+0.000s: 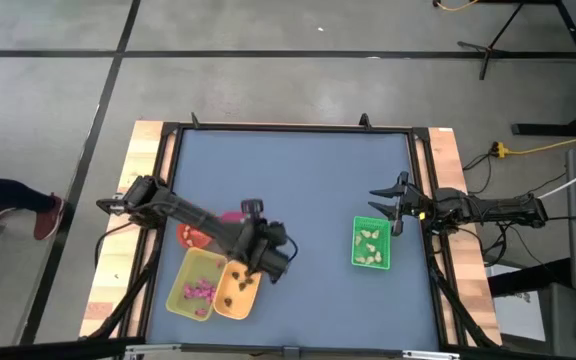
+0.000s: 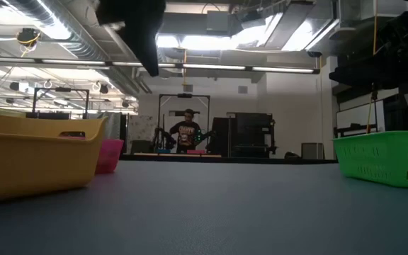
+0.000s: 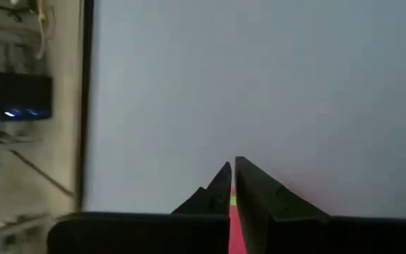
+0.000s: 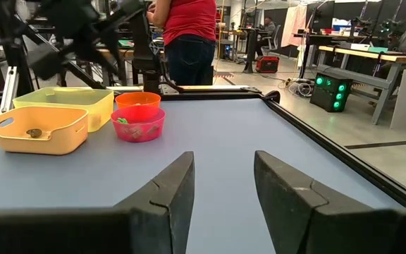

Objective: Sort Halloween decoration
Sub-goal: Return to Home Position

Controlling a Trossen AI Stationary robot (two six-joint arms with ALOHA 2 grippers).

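Observation:
Magenta trinkets (image 1: 200, 291) lie in a yellow-green tray (image 1: 190, 275), dark brown ones (image 1: 240, 284) in an orange-yellow tray (image 1: 230, 305), cream-white ones (image 1: 370, 240) in a green tray (image 1: 371, 262). More trinkets sit in the pink bowl (image 4: 138, 127). My left gripper (image 1: 273, 268) hangs high over the table beside the orange-yellow tray, fingers shut (image 3: 231, 168). A thin magenta strip with a green end (image 3: 232, 222) shows in the slit between them. My right gripper (image 4: 224, 169) rests open at the table's right edge. My left gripper is shut, and a narrow magenta strip (image 3: 232, 226) shows in the slit between its fingers. I cannot tell whether this is a trinket pinched there or something seen through the slit.
An orange bowl (image 1: 192, 236) and the pink bowl (image 1: 232, 215) stand partly under my left arm, on the far side of the two trays. Bare blue table lies between the trays and the green tray. People stand beyond the table's edges.

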